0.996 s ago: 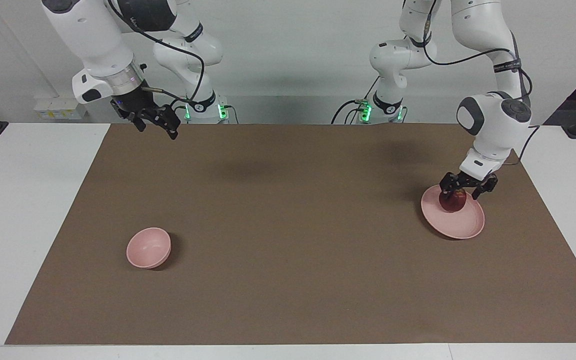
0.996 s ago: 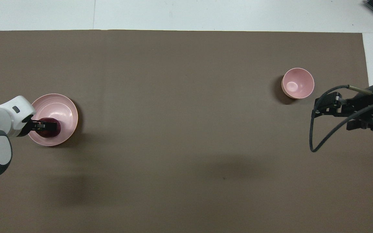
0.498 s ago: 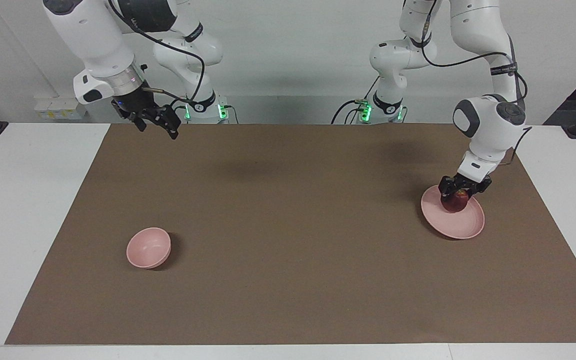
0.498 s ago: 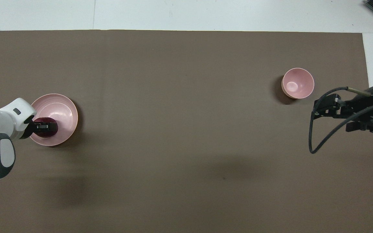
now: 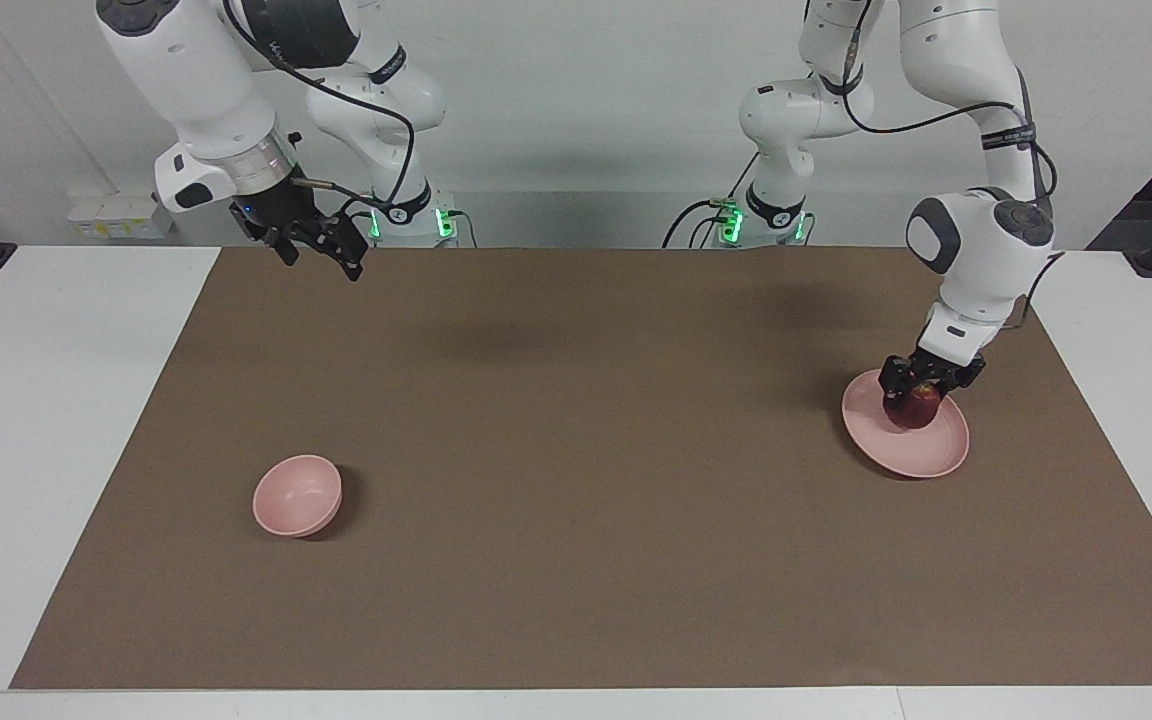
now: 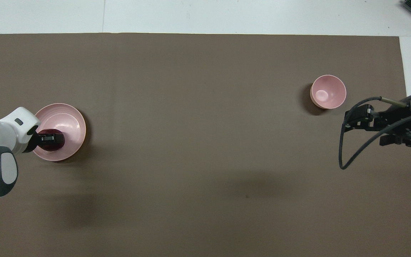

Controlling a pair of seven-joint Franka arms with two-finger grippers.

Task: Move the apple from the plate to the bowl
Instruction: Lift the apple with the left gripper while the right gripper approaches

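Note:
The dark red apple (image 5: 920,408) sits on the flat pink plate (image 5: 928,452) at the left arm's end of the table. My left gripper (image 5: 922,392) reaches down onto the plate and is shut on the apple, which is still low on the plate. In the overhead view the left gripper (image 6: 50,138) covers part of the apple (image 6: 56,143) on the plate (image 6: 70,120). The small deep pink bowl (image 5: 296,495) stands empty toward the right arm's end, also seen in the overhead view (image 6: 328,91). My right gripper (image 5: 321,255) hangs open and empty in the air over the mat's right end.
A brown mat (image 5: 576,450) covers most of the white table (image 5: 56,420). Nothing else lies on the mat between the plate and the bowl. A black cable (image 6: 343,150) loops above the right gripper (image 6: 350,120).
My left gripper's fingers, spread wide around the apple a second ago, have closed on it. The right arm has drifted slightly.

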